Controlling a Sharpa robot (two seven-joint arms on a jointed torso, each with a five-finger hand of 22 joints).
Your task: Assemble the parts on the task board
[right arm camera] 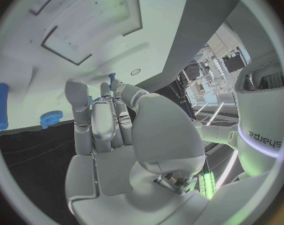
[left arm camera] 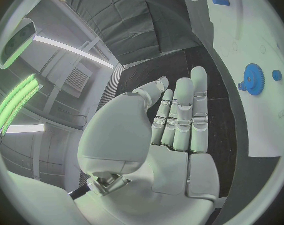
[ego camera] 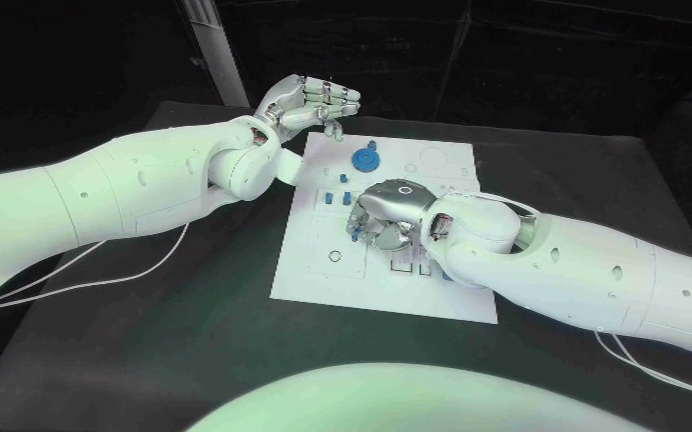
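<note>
Here the right hand (ego camera: 378, 220) pinches a small blue peg (right arm camera: 111, 78); the left hand (ego camera: 307, 104) hangs empty, fingers apart

The right hand (ego camera: 387, 214) and its arm cover the centre and lower right of the task board (ego camera: 320, 277). The left hand (ego camera: 306, 104) hangs over the board's upper left corner. Between them stands a blue gear (ego camera: 366, 159). The desk (ego camera: 173, 352) lies open at lower left.
</note>
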